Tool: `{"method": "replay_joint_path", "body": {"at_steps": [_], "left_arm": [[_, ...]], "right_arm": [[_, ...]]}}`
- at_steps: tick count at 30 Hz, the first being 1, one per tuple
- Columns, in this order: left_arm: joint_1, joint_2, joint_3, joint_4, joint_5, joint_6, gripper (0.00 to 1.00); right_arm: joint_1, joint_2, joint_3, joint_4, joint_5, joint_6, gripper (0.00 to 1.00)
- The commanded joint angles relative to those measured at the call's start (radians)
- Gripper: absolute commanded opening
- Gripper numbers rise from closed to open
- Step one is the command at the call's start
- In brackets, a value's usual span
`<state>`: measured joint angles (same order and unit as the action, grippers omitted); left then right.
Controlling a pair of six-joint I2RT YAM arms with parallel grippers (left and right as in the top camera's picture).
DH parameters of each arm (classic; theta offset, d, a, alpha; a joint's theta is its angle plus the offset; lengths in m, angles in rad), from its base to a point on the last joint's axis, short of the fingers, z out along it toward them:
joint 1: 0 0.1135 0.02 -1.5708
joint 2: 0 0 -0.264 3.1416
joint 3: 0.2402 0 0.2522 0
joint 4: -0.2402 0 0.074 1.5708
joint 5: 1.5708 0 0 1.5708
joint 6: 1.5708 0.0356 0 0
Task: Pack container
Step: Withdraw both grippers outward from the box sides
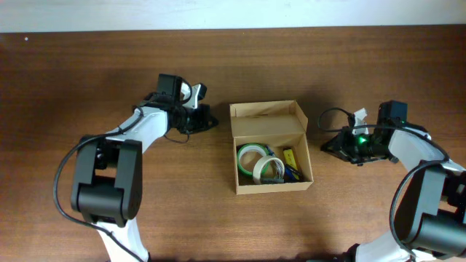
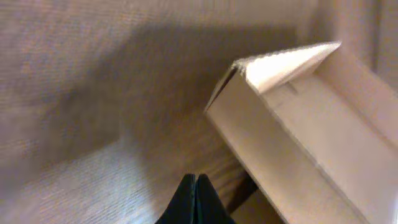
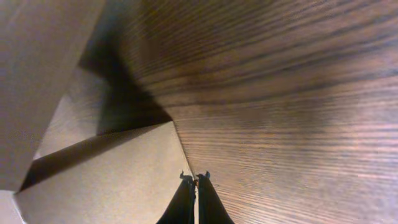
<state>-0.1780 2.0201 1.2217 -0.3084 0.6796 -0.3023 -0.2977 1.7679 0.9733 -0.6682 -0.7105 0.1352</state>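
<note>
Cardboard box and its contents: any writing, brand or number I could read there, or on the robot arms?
No readable text in any view.
On the cardboard box: none, plain tan.
On the green tape roll and yellow item inside: too small to read.
On the left arm and right arm: no legible labels, only a green light on the right one.

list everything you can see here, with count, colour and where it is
table: one, dark brown wood, under everything
container: one, tan cardboard, table centre, lid flap open
tape rolls: two it seems, green and white, inside container, left part
yellow item: one, yellow, inside container, right part
blue item: one, blue, inside container, near right corner
left claw: one, black, shut, beside container's left
right claw: one, black, shut, beside container's right
</note>
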Motion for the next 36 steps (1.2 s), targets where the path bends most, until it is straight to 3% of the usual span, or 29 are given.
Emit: {"method": "replay_joint_path", "body": {"at_steps": [1, 12, 36], "left_arm": [[0.006, 0.029, 0.0, 0.053, 0.069, -0.09, 0.02], [0.001, 0.042, 0.0, 0.194, 0.084, -0.226, 0.02], [-0.077, 0.162, 0.0, 0.155, 0.068, -0.217, 0.02]], "right_arm": [[-0.003, 0.009, 0.051, 0.007, -0.068, 0.0, 0.04], [0.031, 0.009, 0.119, 0.063, -0.145, 0.067, 0.04], [0.089, 0.087, 0.119, 0.021, -0.09, 0.048, 0.04]]}}
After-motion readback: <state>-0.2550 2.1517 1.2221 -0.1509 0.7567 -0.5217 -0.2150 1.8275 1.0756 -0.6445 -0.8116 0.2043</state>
